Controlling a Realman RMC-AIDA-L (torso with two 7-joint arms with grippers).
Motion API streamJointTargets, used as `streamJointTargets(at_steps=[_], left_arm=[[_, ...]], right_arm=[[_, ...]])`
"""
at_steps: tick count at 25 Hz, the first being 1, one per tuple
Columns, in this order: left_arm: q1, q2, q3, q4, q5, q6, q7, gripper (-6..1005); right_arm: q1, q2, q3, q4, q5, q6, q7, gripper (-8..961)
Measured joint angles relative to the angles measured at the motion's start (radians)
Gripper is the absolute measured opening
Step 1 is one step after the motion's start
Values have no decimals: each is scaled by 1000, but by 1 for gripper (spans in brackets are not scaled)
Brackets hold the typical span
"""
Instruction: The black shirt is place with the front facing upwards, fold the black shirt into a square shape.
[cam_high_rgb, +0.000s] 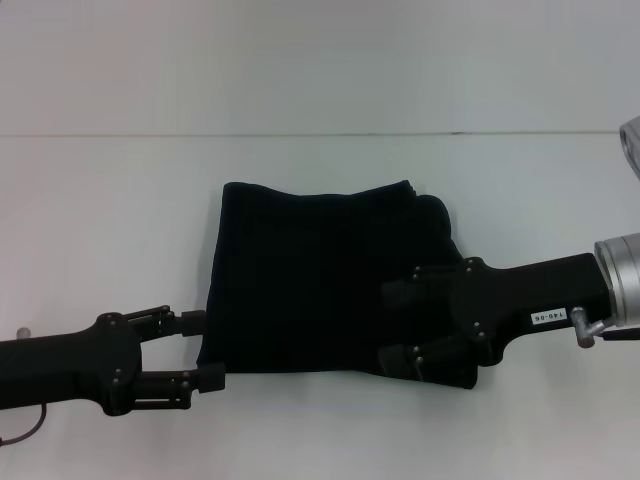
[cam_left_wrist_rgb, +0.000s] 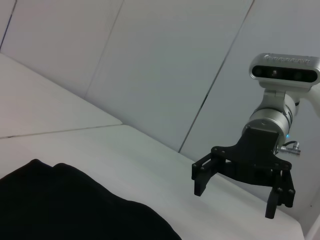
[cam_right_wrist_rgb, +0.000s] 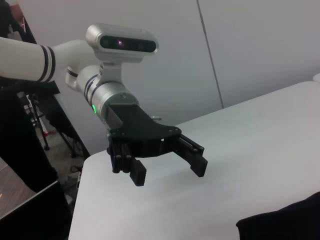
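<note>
Already your black shirt lies folded near-square mid-table, left gripper spread empty at its near-left corner, right gripper spread above its right edge, only tidying left.

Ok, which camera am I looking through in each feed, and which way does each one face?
Head view: from the robot's head, looking down on the black shirt, left tool at its left edge, right tool over its right part.
Left wrist view: from the left wrist, facing across the table at the open right tool; shirt corner visible.
Right wrist view: from the right wrist, facing the open left tool.
All views share the shirt.
</note>
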Motion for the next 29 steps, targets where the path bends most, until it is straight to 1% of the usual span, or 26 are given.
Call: streamJointTargets(at_steps=[15, 29], left_arm=[[-24, 13, -1, 7, 3, 13, -35, 909], [-29, 13, -3, 7, 2, 8, -43, 909]], right_arm=[[1, -11, 13, 0, -3, -1, 20, 947], [7, -14, 15, 0, -5, 11, 30, 947]])
